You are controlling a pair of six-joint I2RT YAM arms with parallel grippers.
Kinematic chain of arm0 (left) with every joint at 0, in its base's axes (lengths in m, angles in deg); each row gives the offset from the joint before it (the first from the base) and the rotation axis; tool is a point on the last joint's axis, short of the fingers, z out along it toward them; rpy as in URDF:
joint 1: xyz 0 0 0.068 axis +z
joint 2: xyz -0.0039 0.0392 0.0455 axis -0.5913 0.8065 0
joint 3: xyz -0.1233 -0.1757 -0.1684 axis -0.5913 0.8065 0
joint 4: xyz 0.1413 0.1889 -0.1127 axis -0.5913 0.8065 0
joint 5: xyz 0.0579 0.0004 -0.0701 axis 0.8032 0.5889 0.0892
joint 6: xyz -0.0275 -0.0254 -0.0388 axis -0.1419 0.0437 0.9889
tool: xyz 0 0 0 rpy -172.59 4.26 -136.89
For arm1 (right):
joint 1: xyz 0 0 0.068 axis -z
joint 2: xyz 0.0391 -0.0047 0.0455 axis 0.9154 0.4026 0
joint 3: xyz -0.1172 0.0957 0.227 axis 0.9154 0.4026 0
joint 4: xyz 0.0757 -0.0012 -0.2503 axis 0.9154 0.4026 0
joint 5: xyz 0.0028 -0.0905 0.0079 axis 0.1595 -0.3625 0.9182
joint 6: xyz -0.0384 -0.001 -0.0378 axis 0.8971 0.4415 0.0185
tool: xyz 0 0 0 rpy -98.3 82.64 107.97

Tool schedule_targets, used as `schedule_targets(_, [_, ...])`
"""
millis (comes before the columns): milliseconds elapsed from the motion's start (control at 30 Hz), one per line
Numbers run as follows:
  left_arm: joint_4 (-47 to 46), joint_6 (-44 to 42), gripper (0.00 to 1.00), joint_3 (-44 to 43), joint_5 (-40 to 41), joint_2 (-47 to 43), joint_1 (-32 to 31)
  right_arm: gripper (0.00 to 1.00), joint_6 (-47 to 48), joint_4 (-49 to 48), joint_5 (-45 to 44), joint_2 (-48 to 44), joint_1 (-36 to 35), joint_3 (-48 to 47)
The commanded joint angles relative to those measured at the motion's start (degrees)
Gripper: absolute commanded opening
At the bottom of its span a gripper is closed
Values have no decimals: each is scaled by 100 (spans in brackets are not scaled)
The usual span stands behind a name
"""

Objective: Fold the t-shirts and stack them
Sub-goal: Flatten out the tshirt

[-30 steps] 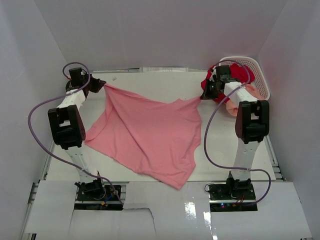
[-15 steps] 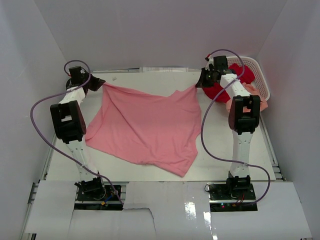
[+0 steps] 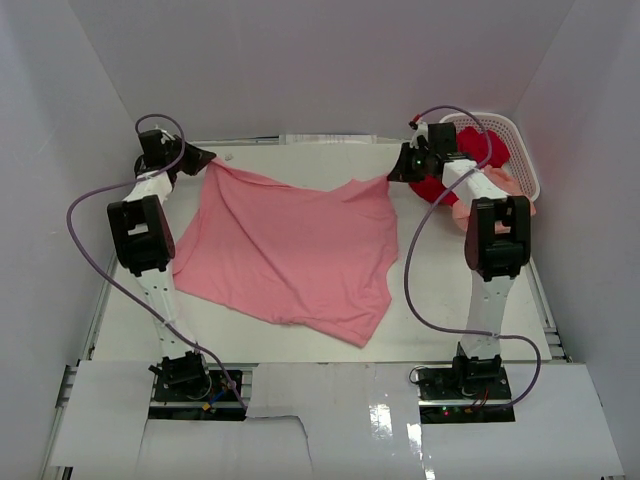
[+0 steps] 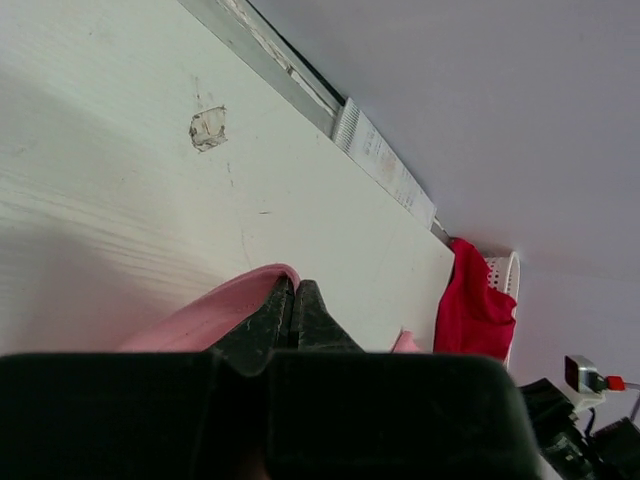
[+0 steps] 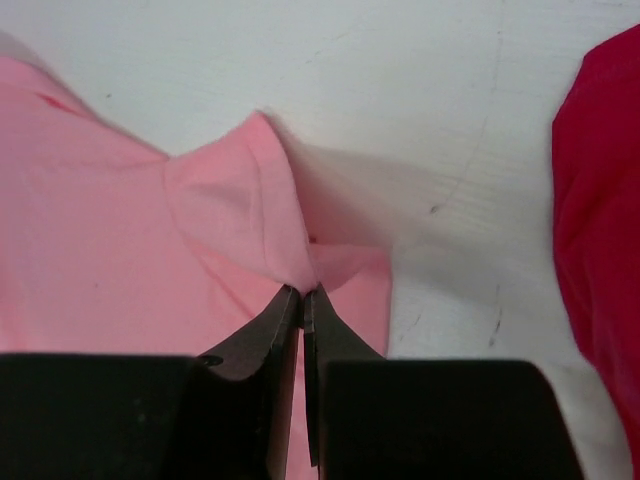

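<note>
The pink t-shirt (image 3: 290, 250) lies spread on the white table (image 3: 440, 300). The left fingers (image 3: 203, 158) and right fingers (image 3: 394, 175) pinch its two far corners. A red t-shirt (image 3: 486, 146) and a peach t-shirt (image 3: 462, 213) spill from the white basket (image 3: 526, 160).

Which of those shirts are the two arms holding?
The medium pink cotton t-shirt, spread across the table; the deep red t-shirt and pale peach t-shirt lie bunched at the white plastic basket.

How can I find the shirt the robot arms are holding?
Look at the white table: the big thing spread over its middle is the pink shirt. The left gripper and right gripper each pinch one far corner. Unlike the red shirt and peach shirt bunched at the basket on the right, it lies open.
</note>
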Motion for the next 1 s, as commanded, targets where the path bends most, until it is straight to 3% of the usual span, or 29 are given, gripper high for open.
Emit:
schedule_targets(0, [-42,-172,0,-5,-222,-833,34,8,29,-577,316,-1326,8,381])
schedule_targets(100, [398,-331,0,100,-196,-1395,43,8,116,-595,492,-2466,-27,883])
schedule_targets(300, [829,-340,0,1153,67,-3126,87,8,56,-717,843,-4390,-115,1812])
schedule_targets(500, [733,-182,0,3324,261,-5384,324,8,-16,-947,712,-6370,-510,3316])
schedule_targets(567, [698,-242,0,3981,261,-6286,394,8,46,-807,642,-6793,-589,3389])
schedule_targets(767, [1224,-410,0,4538,578,-8117,456,8,178,-577,782,-8277,-642,3283])
schedule_targets(967, [1822,-419,0,4539,498,-8691,465,8,327,-147,659,-8772,-633,2452])
